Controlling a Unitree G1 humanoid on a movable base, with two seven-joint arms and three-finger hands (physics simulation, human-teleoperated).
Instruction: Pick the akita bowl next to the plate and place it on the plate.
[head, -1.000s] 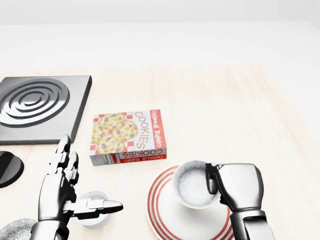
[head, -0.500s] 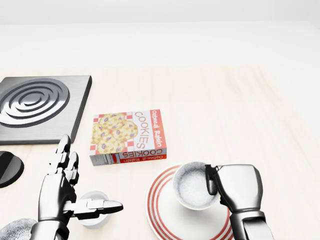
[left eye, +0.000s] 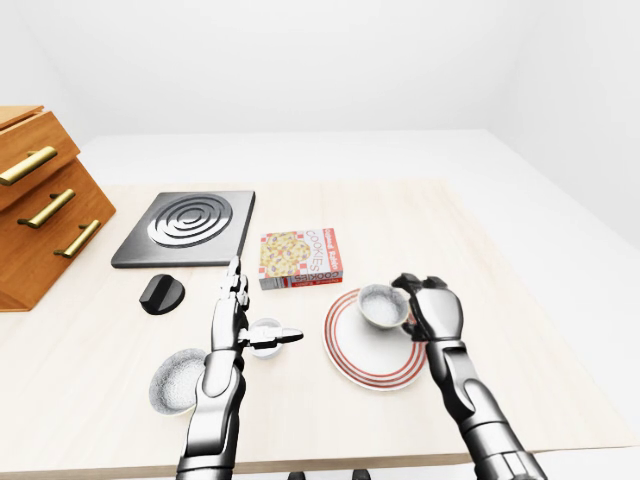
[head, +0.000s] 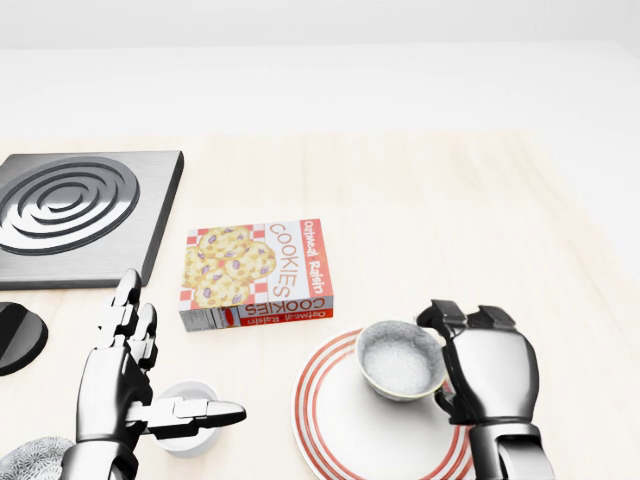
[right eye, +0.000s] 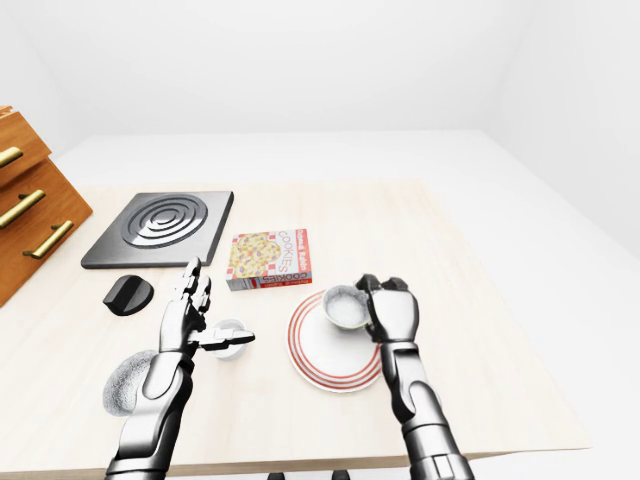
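Bowl (head: 400, 358) on striped plate (head: 340, 432), right robot hand (head: 486, 370) open beside it, left robot hand (head: 122, 385) spread open

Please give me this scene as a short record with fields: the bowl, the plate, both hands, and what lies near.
akita bowl: on the plate, toward its upper right in the head view
plate: white with red rings
right robot hand: open, just right of the bowl
left robot hand: open, over a small white cup
nearby: cookie box, above the plate
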